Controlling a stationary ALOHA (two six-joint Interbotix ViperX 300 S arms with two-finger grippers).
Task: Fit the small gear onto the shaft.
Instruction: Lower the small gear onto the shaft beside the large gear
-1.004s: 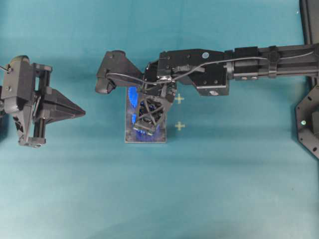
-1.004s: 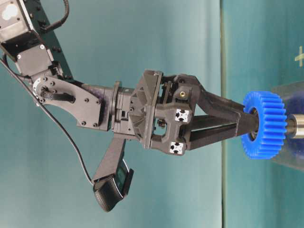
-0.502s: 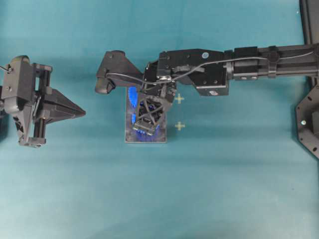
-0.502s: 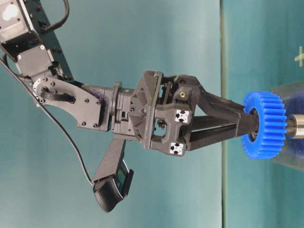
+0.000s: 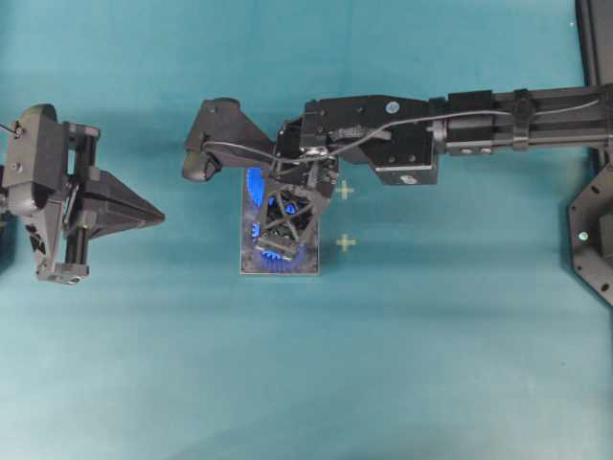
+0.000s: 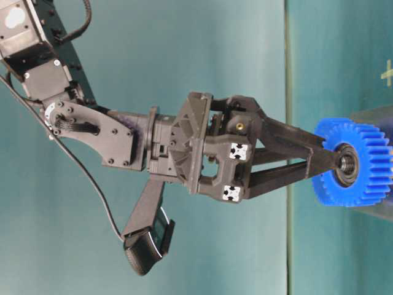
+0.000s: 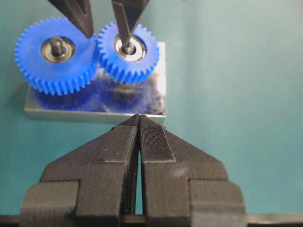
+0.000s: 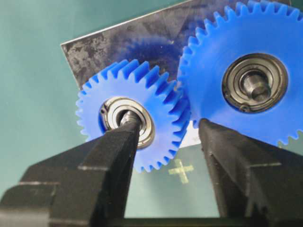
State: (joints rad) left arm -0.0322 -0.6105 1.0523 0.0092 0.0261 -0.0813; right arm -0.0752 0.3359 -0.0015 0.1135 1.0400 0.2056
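Moments earlier my right jaws (image 8: 163,137) had been clamped on the small gear (image 8: 135,118); now they stood parted, one finger (image 8: 102,161) across the gear's bearing hub, the other (image 8: 241,161) just past the teeth where the two gears met. I could not tell whether either finger touched the plastic. Freed, the small gear sat tilted on the shaft (image 7: 128,47), whose silvery tip showed in the middle of the hub, above the dark grey plate (image 7: 94,101) on the teal counter (image 5: 431,364). Its teeth meshed with those of the larger blue gear (image 7: 54,54) beside it on the same plate. From the table-level view the small gear (image 6: 356,169) faced the lens more fully than before, its bearing plainly visible. My left jaws (image 7: 138,125) were pressed together, gripping nothing, pointed at the plate from well apart, near the counter's left side in the overhead view (image 5: 153,218). Two pale cross marks (image 5: 345,243) lay on the counter just beside the plate.
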